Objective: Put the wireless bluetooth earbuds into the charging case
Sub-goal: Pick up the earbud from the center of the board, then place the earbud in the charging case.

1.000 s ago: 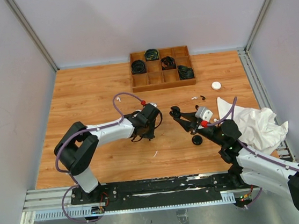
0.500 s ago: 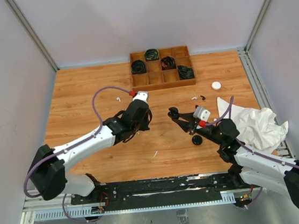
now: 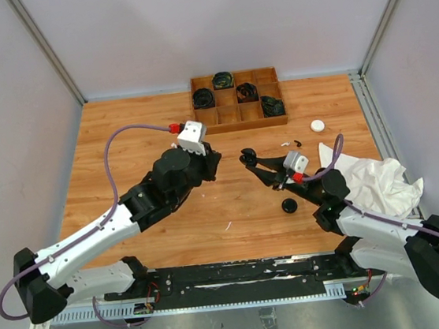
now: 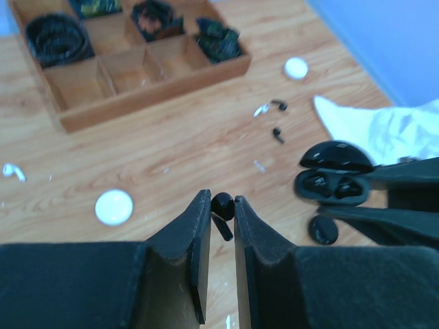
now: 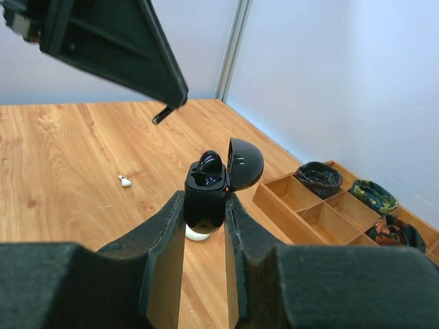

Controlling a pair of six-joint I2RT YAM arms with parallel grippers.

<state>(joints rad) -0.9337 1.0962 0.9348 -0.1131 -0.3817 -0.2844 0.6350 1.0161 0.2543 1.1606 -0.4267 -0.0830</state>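
Note:
My left gripper (image 4: 221, 203) is shut on a black earbud (image 4: 222, 208), its stem hanging down between the fingertips. It is held above the table, left of the case, at mid-table in the top view (image 3: 209, 160). My right gripper (image 5: 206, 209) is shut on the black charging case (image 5: 208, 192), held upright with its lid open; it also shows in the left wrist view (image 4: 334, 178) and the top view (image 3: 247, 159). One socket looks filled by a black earbud. Loose black earbuds (image 4: 278, 135) and a white earbud (image 5: 125, 181) lie on the table.
A wooden divided tray (image 3: 238, 120) with coiled cables stands at the back. A white round case (image 4: 114, 207) lies left, another (image 3: 317, 125) right of the tray. A black puck (image 3: 289, 205) lies near my right arm. A crumpled white cloth (image 3: 376, 182) is at the right.
My left arm has risen and turned with the black earbud, coming close to the case. My right gripper with the case shifted slightly left and farther away.

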